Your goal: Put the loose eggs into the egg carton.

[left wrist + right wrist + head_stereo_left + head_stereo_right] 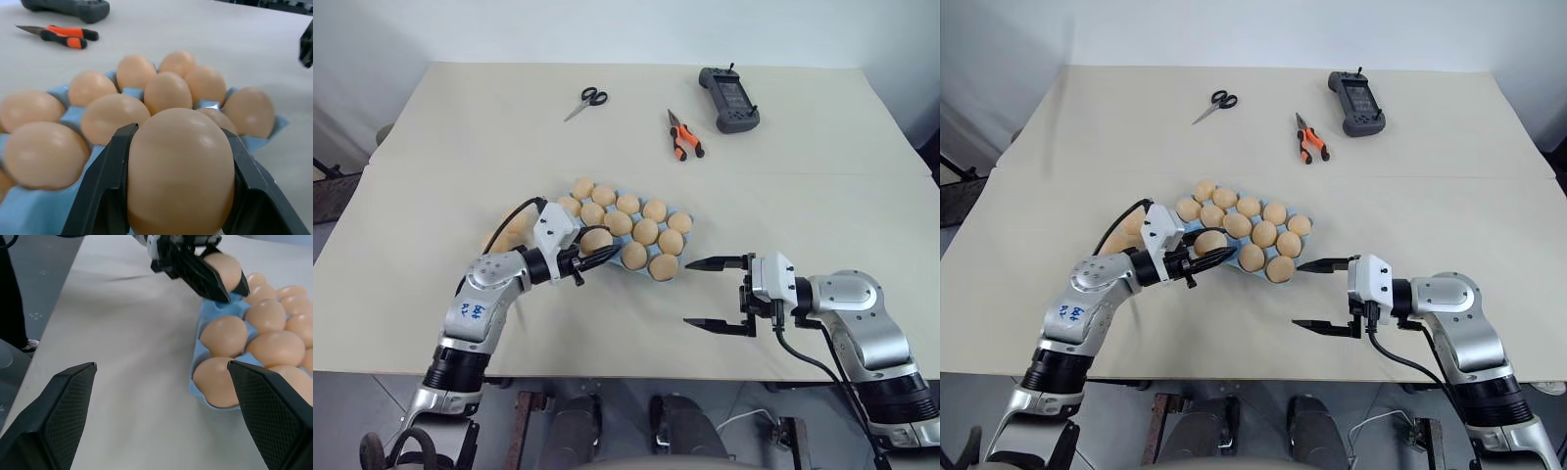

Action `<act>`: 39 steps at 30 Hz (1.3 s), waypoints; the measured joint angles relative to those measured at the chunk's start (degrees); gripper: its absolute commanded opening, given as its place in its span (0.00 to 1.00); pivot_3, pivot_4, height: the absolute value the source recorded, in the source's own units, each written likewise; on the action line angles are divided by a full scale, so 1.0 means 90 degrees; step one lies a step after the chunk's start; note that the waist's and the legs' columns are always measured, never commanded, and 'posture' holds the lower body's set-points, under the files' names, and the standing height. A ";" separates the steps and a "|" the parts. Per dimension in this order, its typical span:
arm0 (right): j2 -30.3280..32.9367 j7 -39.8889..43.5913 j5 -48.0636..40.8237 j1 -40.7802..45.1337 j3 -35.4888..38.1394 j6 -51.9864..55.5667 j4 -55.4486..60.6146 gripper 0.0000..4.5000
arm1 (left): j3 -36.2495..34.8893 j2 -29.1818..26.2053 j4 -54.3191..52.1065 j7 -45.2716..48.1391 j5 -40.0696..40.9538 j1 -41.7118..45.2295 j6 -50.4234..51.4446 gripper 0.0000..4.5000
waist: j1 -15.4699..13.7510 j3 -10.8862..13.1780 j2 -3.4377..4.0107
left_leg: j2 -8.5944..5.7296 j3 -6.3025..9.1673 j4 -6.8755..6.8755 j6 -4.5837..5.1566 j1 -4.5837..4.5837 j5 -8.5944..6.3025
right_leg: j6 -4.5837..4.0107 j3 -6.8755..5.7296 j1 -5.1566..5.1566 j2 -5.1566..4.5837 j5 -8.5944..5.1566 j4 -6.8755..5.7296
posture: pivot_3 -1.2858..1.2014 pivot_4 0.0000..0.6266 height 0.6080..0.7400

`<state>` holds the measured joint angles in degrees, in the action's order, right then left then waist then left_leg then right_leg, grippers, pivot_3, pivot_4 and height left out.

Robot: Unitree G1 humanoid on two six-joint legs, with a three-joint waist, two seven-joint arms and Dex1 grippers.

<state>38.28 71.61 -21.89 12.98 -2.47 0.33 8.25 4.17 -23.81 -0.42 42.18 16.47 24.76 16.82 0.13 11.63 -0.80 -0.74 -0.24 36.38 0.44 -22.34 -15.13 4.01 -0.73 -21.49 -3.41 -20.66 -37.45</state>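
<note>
The one bit of writing I can find is on my own left arm [470,311]: a few blue handwritten marks on the silver casing near the elbow, seen from both head views. They are too small and smeared for me to read as letters or digits. The dark handheld controller [728,99] at the far side of the table has a screen and buttons, but I can make out no words or logo on it. I see no print on the scissors [586,102], the pliers [683,134] or the egg carton [54,210].
</note>
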 measured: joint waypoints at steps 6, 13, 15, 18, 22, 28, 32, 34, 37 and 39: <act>0.0000 -0.0218 0.0000 -0.0082 0.0015 -0.0001 0.0096 1.00 | 0.0040 0.0070 0.0489 0.0039 -0.0189 0.0186 -0.0342 0.60 | -0.0013 0.0001 -0.0002 | -0.0001 -0.0001 0.0015 0.0002 0.0000 0.0004 | 0.0001 0.0002 0.0006 -0.0001 0.0001 -0.0004 | 0.52 0.24 1.00; -0.0007 -0.0276 -0.0004 -0.0092 0.0013 -0.0030 0.0097 1.00 | 0.0021 0.0075 0.0453 0.0201 -0.0161 0.0208 -0.0541 0.95 | 0.0002 0.0001 -0.0002 | 0.0000 -0.0001 0.0022 0.0003 0.0000 0.0005 | 0.0006 0.0005 0.0007 -0.0001 0.0003 -0.0008 | 0.52 0.24 1.00; -0.0033 -0.0274 -0.0007 -0.0084 0.0002 -0.0036 0.0095 1.00 | -0.0132 -0.0045 0.0158 0.0275 -0.0054 0.0129 -0.0537 0.95 | 0.0010 0.0001 -0.0002 | 0.0000 -0.0001 0.0019 0.0001 0.0001 0.0004 | 0.0005 0.0005 0.0005 -0.0001 0.0003 -0.0008 | 0.52 0.24 1.00; -0.0113 -0.0247 -0.0006 -0.0041 -0.0091 -0.0044 0.0076 1.00 | -0.0513 -0.0474 -0.0307 0.0379 0.0095 -0.0249 -0.0534 0.95 | 0.0035 0.0001 -0.0001 | 0.0002 -0.0003 0.0011 -0.0001 0.0005 0.0003 | 0.0005 0.0006 0.0004 0.0000 0.0003 -0.0007 | 0.52 0.24 1.00; -0.0395 -0.0170 -0.0035 0.0228 -0.0247 -0.0066 -0.0029 1.00 | -0.1663 -0.1076 -0.0731 0.0551 0.0415 -0.1684 -0.0702 0.98 | 0.0172 0.0001 -0.0002 | 0.0004 -0.0005 -0.0006 0.0001 0.0010 0.0002 | 0.0004 0.0008 0.0003 -0.0004 0.0003 0.0000 | 0.52 0.24 1.00; -0.0902 -0.0216 -0.0299 0.0525 -0.0193 -0.0177 -0.0247 1.00 | -0.3186 -0.1203 -0.1145 0.0375 0.0624 -0.3358 -0.1150 0.98 | 0.0126 0.0002 -0.0005 | 0.0003 0.0000 -0.0008 0.0007 0.0008 -0.0001 | -0.0001 0.0005 0.0006 -0.0013 0.0000 0.0012 | 0.52 0.24 1.00; -0.0952 -0.0128 -0.0298 0.0534 -0.0190 -0.0303 -0.0453 1.00 | -0.3816 -0.0983 -0.1174 0.0091 0.0659 -0.4130 -0.1314 0.98 | 0.0117 0.0000 -0.0008 | 0.0003 -0.0003 -0.0018 0.0012 0.0007 -0.0003 | -0.0005 0.0006 0.0009 -0.0015 0.0000 0.0031 | 0.52 0.24 1.00; -0.1007 -0.0093 -0.0301 0.0534 -0.0191 -0.0327 -0.0488 1.00 | -0.3953 -0.0805 -0.1195 -0.0084 0.0687 -0.4370 -0.1326 0.98 | 0.0122 0.0000 -0.0008 | 0.0004 -0.0002 -0.0028 0.0012 0.0007 -0.0003 | -0.0006 0.0006 0.0007 -0.0015 -0.0001 0.0036 | 0.52 0.24 1.00; -0.1027 -0.0049 -0.0301 0.0555 -0.0190 -0.0416 -0.0586 1.00 | -0.3974 -0.0605 -0.1322 -0.0345 0.0737 -0.4457 -0.1296 0.98 | 0.0118 0.0000 -0.0009 | 0.0004 -0.0001 -0.0033 0.0011 0.0005 -0.0003 | -0.0006 0.0003 0.0006 -0.0014 -0.0001 0.0042 | 0.52 0.24 1.00; -0.1008 -0.0027 -0.0301 0.0584 -0.0180 -0.0430 -0.0695 1.00 | -0.3960 -0.0570 -0.1445 -0.0506 0.0750 -0.4436 -0.1250 0.98 | 0.0128 -0.0001 -0.0009 | 0.0004 -0.0003 -0.0033 0.0012 0.0004 -0.0004 | -0.0006 0.0004 0.0006 -0.0015 -0.0001 0.0045 | 0.52 0.24 1.00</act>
<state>29.21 71.37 -24.60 18.23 -4.10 -3.53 1.99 -31.48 -28.94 -13.42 37.63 23.22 -15.16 5.57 1.28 11.62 -0.88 -0.71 -0.26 36.08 0.55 -22.30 -15.16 3.95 -0.69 -21.44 -3.54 -20.66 -37.05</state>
